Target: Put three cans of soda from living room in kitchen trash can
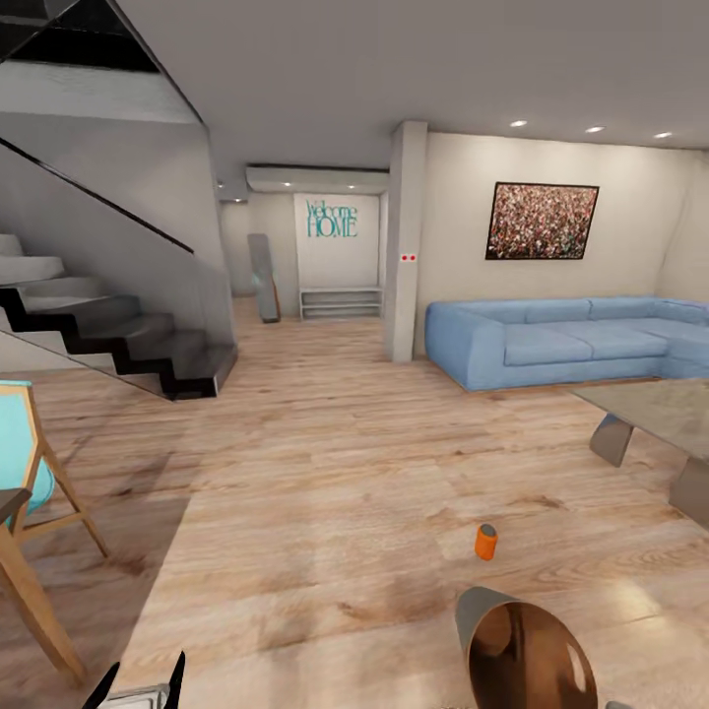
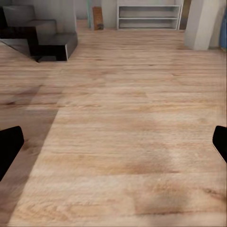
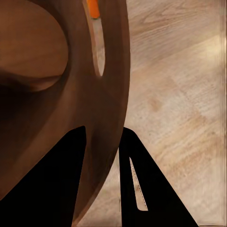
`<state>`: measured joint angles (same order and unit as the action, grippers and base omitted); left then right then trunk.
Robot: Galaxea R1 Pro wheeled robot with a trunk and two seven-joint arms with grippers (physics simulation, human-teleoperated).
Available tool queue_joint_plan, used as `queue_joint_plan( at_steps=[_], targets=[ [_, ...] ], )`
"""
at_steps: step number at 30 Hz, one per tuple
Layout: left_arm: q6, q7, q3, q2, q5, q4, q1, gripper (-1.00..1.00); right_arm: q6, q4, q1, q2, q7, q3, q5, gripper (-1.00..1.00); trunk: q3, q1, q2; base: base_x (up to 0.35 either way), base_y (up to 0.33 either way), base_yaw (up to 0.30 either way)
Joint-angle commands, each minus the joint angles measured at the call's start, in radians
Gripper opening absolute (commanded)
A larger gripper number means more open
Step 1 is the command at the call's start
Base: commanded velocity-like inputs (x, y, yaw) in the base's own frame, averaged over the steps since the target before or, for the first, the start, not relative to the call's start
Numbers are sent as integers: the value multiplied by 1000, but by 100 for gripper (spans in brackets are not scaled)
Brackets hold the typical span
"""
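Note:
One orange can of soda [image 1: 485, 542] stands upright on the wood floor of the living room, just beyond the tash can [image 1: 527, 655]. The bin is tilted, and I look into its coppery brown inside [image 3: 42, 52]. My right gripper [image 3: 105, 130] is shut on the bin's wall, one finger inside and one outside. A bit of orange [image 3: 93, 8] shows through a slot in that wall. My left gripper [image 2: 113, 146] is open and empty above bare floor, with its dark fingertips [image 1: 175, 675] at the lower left of the head view.
A light-blue sofa [image 1: 571, 340] lines the far right wall, with a low grey-topped table [image 1: 660, 414] before it. A dark staircase [image 1: 128, 335] rises at the left. A wooden chair [image 1: 30, 492] stands near left. A pillar [image 1: 406, 241] and a shelf [image 1: 340, 302] are far ahead.

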<state>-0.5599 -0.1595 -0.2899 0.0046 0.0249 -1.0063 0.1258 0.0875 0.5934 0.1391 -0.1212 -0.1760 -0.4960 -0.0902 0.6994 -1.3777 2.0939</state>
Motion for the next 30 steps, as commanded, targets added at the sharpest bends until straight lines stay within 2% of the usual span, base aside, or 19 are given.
queue_joint_plan(
  at_steps=[1, 12, 22, 30],
  targets=[
    [0, 0, 0, 0, -1, 0, 0, 100, 0, 2, 0, 0, -4, -1, 4, -100, -1, 0, 0, 0, 0, -236],
    [0, 0, 0, 0, -2, 0, 0, 100, 0, 1, 0, 0, -4, -1, 4, -100, -10, 0, 0, 0, -7, -232],
    [0, 0, 0, 0, -2, 0, 0, 100, 0, 0, 0, 0, -4, 0, 4, -100, -18, 0, 0, 0, -120, -229],
    [0, 0, 0, 0, -2, 0, 0, 100, 0, 0, 0, 0, -4, -1, 4, -100, -25, 0, 0, 0, -27, -229]
  ],
)
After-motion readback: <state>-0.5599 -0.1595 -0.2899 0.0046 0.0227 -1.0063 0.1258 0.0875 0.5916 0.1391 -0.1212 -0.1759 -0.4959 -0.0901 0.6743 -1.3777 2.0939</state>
